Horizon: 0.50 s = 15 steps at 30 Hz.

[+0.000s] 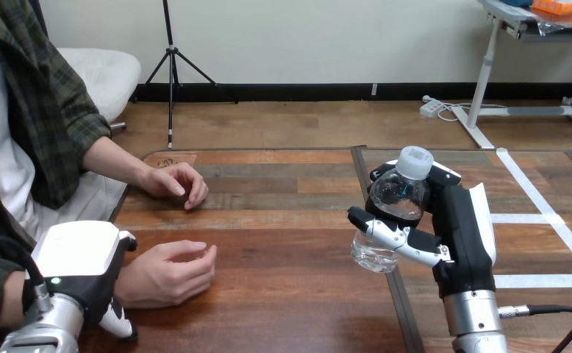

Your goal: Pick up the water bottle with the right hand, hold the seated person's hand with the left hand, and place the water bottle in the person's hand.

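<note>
My right hand (459, 228) is wrapped round the water bottle (397, 198): thumb across the front, fingers behind, white cap poking out on top. The bottle is roughly upright and looks lifted off the table (283, 294), over its right part and well apart from the person.

My left hand (77, 257) is at the lower left, sitting over the wrist of the person's nearer hand (167, 273). I cannot tell whether it has a grip there. That nearer hand rests on the wood, loosely curled with the palm turned inward, not opened up to receive. The person's farther hand (174, 184) lies curled on the table further back, apart from both of mine.

Step in hand, as I judge it: the pick looks done, so next is securing the person's hand and carrying the bottle across.

- Left hand first. Settle a gentle hold on the wrist and turn the palm upward — no squeezing.
- Sweep the bottle leftward, low but clear of the wood and upright.
- Lower the base into the palm, not onto the knuckles.
- Release only once the person's fingers close — a thin bottle like this would likely tip or roll if let go early.
</note>
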Available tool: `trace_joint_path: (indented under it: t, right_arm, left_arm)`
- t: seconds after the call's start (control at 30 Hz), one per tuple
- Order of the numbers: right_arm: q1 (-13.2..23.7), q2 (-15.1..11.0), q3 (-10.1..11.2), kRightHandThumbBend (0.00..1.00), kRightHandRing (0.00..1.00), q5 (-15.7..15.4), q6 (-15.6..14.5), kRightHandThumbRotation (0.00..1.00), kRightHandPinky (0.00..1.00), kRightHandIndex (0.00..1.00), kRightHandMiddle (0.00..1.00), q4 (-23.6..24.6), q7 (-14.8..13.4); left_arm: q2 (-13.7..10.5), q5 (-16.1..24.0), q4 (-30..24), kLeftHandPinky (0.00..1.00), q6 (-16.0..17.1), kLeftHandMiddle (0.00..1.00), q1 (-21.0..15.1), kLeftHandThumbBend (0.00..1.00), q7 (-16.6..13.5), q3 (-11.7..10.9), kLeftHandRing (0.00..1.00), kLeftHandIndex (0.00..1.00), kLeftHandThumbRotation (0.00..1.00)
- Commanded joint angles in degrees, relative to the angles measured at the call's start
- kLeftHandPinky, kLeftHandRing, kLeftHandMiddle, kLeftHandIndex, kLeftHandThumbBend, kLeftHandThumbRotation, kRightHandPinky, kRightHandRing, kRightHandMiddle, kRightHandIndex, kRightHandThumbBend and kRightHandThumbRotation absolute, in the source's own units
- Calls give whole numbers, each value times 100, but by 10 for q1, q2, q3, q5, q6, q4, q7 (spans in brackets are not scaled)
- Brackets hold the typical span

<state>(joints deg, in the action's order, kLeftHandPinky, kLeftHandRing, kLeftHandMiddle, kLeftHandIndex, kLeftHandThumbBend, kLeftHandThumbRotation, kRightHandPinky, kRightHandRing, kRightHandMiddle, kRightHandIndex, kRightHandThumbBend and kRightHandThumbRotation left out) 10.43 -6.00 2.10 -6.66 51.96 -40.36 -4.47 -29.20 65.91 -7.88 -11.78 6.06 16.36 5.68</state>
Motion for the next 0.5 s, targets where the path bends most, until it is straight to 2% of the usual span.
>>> trace_joint_path:
  t: [0.0,0.27,0.47]
  right_arm:
    - [28,3,3,68,44,9,9,0,41,50,49,22,0]
    - [27,4,2,68,44,14,8,0,41,50,49,24,6]
    - [27,4,3,68,44,9,8,0,41,50,49,25,3]
  left_arm:
    - [-10,14,33,76,-17,80,-20,85,-7,14,79,78,0]
    - [-9,17,41,75,-41,79,-27,82,-5,24,78,77,0]
    - [-13,14,48,73,-47,78,-27,82,-22,29,75,75,0]
